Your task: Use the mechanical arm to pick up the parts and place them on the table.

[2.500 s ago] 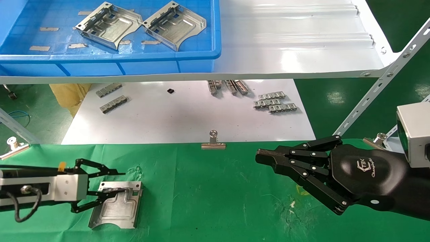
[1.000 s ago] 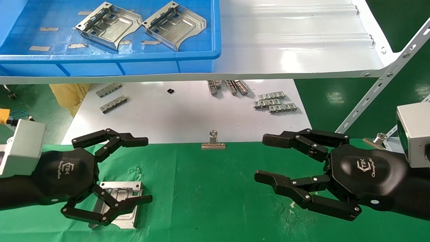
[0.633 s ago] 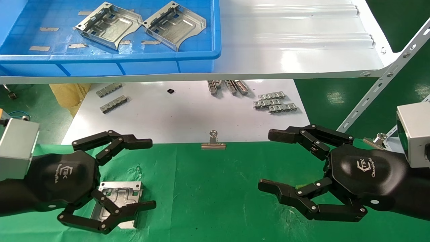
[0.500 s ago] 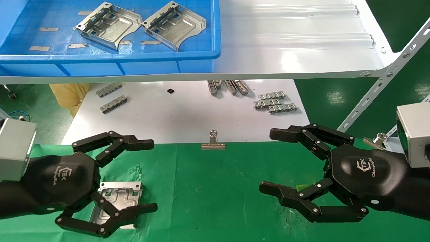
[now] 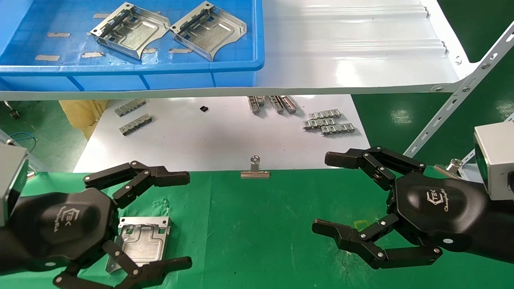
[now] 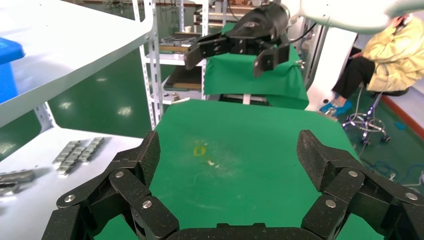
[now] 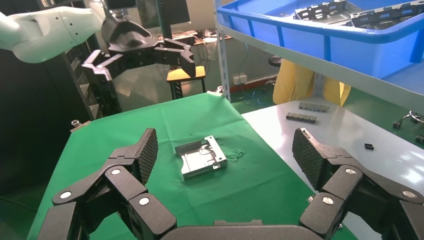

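Observation:
One silver part [image 5: 142,241] lies flat on the green table [image 5: 249,233] at the near left; the right wrist view shows it too [image 7: 200,159]. My left gripper [image 5: 185,220] hovers over it, open, holding nothing; its fingers [image 5: 160,267] straddle the part without touching. In the left wrist view that gripper [image 6: 230,155] has only green cloth between its fingers. My right gripper [image 5: 323,192] is open and empty above the table's right side [image 7: 226,152]. Two more parts [image 5: 128,30] [image 5: 209,28] lie in the blue tray [image 5: 160,68] on the shelf.
A white shelf [image 5: 353,52] overhangs a glossy white board [image 5: 225,136] carrying grey link strips [image 5: 329,122] [image 5: 134,120]. A binder clip [image 5: 255,168] sits on the cloth's far edge. A slanted shelf brace [image 5: 449,108] stands at the right.
The left gripper let go of the part, turned logo side up and stayed over it, spreading wide. The right gripper went from shut to wide open. The part stays on the cloth.

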Robot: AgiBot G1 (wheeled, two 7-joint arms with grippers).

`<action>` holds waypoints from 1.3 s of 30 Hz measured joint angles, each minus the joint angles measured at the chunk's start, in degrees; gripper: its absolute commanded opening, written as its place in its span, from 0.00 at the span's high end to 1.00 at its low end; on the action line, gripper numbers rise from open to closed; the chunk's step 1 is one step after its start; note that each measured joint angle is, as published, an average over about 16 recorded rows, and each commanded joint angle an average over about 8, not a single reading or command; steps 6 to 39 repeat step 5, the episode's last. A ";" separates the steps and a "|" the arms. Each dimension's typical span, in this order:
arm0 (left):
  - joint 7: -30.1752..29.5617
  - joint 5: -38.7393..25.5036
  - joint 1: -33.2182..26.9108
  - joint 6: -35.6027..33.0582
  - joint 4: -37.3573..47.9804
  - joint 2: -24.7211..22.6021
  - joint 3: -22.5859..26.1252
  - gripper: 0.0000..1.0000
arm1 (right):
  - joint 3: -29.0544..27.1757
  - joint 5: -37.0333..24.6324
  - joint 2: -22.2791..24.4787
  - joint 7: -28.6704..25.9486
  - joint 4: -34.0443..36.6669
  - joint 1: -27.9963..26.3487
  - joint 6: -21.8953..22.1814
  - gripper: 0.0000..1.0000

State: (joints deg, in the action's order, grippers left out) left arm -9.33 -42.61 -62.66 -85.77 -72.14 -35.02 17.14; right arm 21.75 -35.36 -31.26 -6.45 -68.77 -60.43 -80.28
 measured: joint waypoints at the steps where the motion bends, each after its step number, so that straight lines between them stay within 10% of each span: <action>1: -0.16 0.09 0.13 0.01 -0.16 0.00 -0.13 0.00 | 0.00 0.00 0.00 0.00 0.00 0.00 0.00 0.00; 39: -0.78 0.42 0.60 0.04 -0.79 0.00 -0.61 0.00 | 0.00 0.00 0.00 0.00 0.00 0.00 0.00 0.00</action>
